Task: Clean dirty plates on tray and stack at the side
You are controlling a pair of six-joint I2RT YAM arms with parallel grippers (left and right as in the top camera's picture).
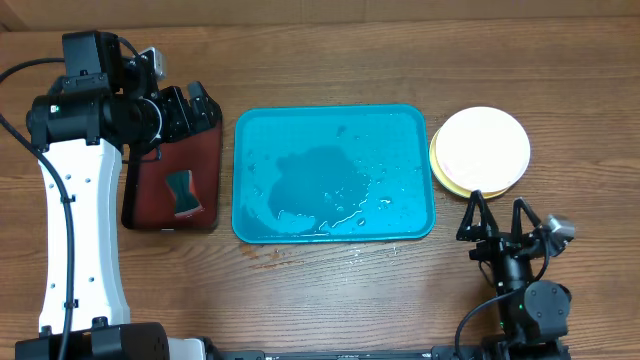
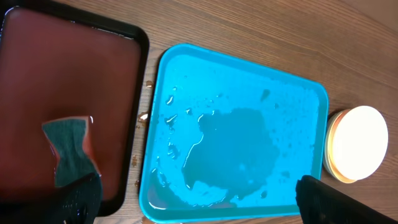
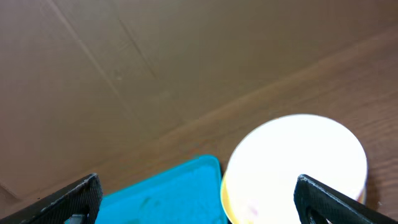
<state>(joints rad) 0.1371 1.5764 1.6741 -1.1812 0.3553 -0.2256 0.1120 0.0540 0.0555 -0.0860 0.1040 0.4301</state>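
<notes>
Overhead | right gripper (image 1: pixel 497 218) lower right, spread wide, empty | left gripper (image 1: pixel 186 112) upper left, spread wide, empty, above black-rimmed maroon tray (image 1: pixel 155 200) holding bow-shaped sponge (image 1: pixel 182 193) | glossy turquoise tray (image 1: pixel 300 130) centre, rounded rectangle, water puddle and droplets | round plates (image 1: pixel 485 150) stacked just right, white atop yellow-green

Rt of tray (image 1: pixel 300 130) blocked: plates (image 1: pixel 484 150).

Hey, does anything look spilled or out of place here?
Water is pooled across the turquoise tray, with a few drops on the table past its near rim. The plate stack beside it sits slightly offset.
</notes>
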